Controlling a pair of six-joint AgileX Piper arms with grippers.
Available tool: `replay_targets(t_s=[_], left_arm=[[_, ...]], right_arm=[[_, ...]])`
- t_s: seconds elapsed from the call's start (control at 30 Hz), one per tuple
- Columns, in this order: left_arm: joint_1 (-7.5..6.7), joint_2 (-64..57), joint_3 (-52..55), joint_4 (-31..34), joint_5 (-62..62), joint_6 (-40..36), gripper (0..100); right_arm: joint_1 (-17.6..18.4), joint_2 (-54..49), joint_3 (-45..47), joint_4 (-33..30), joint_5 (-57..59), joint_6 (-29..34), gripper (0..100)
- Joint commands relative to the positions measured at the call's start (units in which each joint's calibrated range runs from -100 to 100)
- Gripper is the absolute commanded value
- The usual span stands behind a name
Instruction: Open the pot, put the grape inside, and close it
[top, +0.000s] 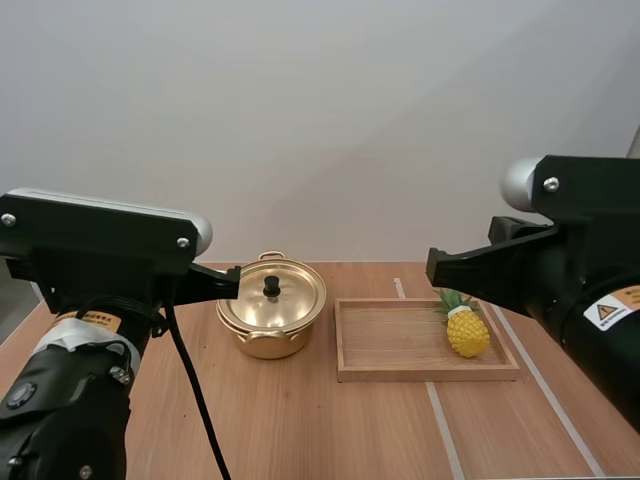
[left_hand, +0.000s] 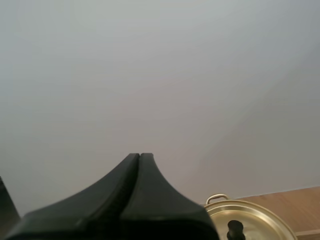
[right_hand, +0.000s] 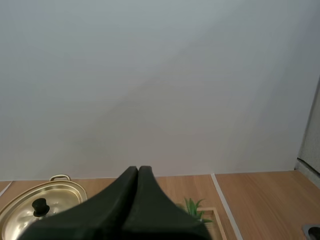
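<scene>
Left gripper (left_hand: 140, 156) held above the table (top: 300, 420), fingers pressed together on nothing, right gripper (right_hand: 138, 169) likewise closed and empty, gold pot (top: 265, 345) with lid (top: 295, 292) on, wooden tray (top: 390, 340) just beside it, pineapple (top: 467, 332) lying in the tray's right end

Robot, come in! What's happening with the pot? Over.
Both shut: left gripper, right gripper, raised over table. Lid on pot. Wooden tray holds a pineapple. Nothing blocking the lid.

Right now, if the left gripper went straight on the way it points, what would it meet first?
Probably the wall. The left gripper, shut, aims above and beside the lid, though depth is hard to judge.
</scene>
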Motion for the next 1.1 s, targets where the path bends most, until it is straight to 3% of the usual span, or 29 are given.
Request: replay_targets(t_s=[0.0,0.3,0.53,0.73,1.07], left_arm=[[0.56,-0.4,1.5,0.4,-0.3,-0.7,0],[0.62,-0.2,10.5,-2.9,-0.1,-0.9,0],[0.62,-0.2,18.4,-3.0,-0.1,-0.9,12],[0.62,-0.2,18.4,-2.9,11.3,-0.9,12],[0.54,-0.2,18.4,-2.9,10.3,-0.9,12]], right_arm=[[0.2,-0.2,5.0,0.5,-5.6,-1.0,0],[1.2,-0.2,24.3,-2.2,-37.4,-5.7,0],[1.2,-0.2,31.6,-2.8,-37.8,-5.7,0],[1.2,-0.2,34.7,-2.8,-29.9,-5.7,0],[1.2,-0.2,34.7,-1.9,-29.9,-5.7,0]])
